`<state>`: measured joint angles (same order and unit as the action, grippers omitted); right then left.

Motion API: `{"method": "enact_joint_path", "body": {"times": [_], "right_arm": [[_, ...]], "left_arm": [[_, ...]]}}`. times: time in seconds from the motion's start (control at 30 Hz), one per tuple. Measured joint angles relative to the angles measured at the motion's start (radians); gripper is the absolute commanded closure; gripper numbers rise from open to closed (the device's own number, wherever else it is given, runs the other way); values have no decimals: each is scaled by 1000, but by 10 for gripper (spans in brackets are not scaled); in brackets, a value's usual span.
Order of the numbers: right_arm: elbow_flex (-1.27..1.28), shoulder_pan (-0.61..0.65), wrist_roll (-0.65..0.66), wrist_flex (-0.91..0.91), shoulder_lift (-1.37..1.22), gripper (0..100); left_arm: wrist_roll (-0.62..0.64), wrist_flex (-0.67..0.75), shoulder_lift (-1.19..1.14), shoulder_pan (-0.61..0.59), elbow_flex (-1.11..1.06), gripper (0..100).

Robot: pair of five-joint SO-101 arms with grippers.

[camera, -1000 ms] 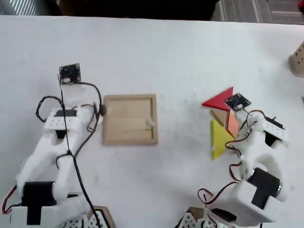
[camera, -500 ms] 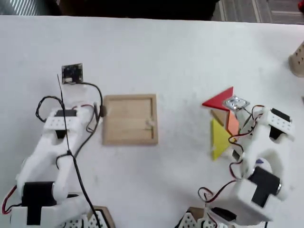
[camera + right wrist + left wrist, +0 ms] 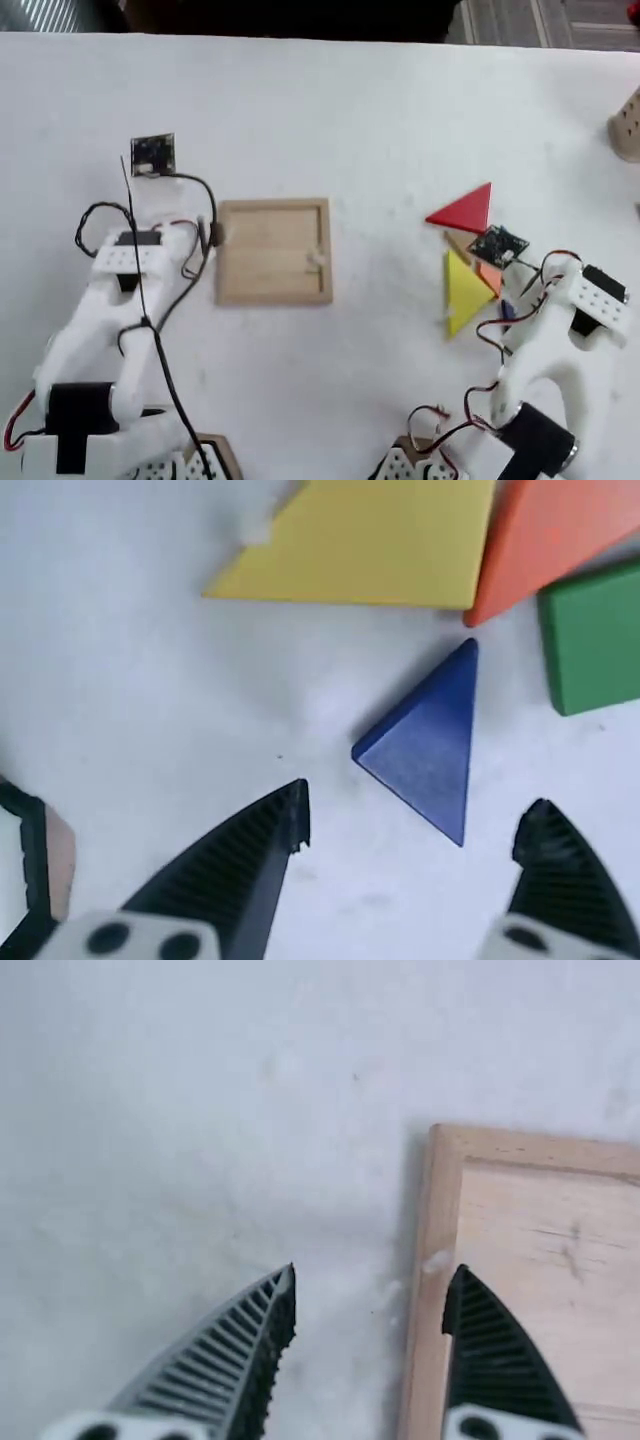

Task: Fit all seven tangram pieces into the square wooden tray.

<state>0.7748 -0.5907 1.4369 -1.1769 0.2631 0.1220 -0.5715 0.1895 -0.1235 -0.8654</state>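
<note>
High view: one square wooden tray (image 3: 273, 207) sits on the white table (image 3: 350, 100), left of centre. Its floor shows plain wood and one small pale fleck by the right inner rim. The left arm (image 3: 120, 290) lies beside it, with the left gripper (image 3: 211, 233) at the tray's left edge. All the pieces seen here lie well apart from the tray, clustered to the right. I count five: one red triangle (image 3: 465, 210), one tan piece (image 3: 457, 243) just below it, one yellow triangle (image 3: 463, 290), one orange piece (image 3: 489, 277) largely under the right arm's (image 3: 560, 310) camera board, and a sliver of one blue triangle (image 3: 507, 311).

Left wrist view: the left gripper (image 3: 375, 1275) stands with its fingers apart and nothing between them. They straddle the tray's (image 3: 436, 1210) left rim, one finger over the table and the other over the wooden floor.

Right wrist view: four pieces lie on the table. The yellow triangle (image 3: 370, 540) touches the orange piece (image 3: 560, 535), one green piece (image 3: 595, 635) sits just beside the orange one, and the blue triangle (image 3: 425, 745) lies alone, closest to the fingers. The right gripper (image 3: 420, 800) is spread wide above the blue triangle and grips nothing.
</note>
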Motion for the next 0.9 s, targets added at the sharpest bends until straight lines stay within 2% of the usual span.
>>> {"method": "enact_joint_path", "body": {"times": [0.37, 0.57, 0.63, 0.7, 0.9], "right_arm": [[-2, 0, 9, 184, -207, 683], [-60, -2, 9, 186, -269, 852], [-89, -2, 9, 195, -285, 878], [-123, -3, 9, 196, -318, 863], [-147, -3, 9, 187, -347, 733]], "left_arm": [[0, 0, 0, 0, 0, 752], [0, 0, 0, 0, 0, 752], [0, 0, 0, 0, 0, 752], [0, 0, 0, 0, 0, 752], [0, 0, 0, 0, 0, 752]]}}
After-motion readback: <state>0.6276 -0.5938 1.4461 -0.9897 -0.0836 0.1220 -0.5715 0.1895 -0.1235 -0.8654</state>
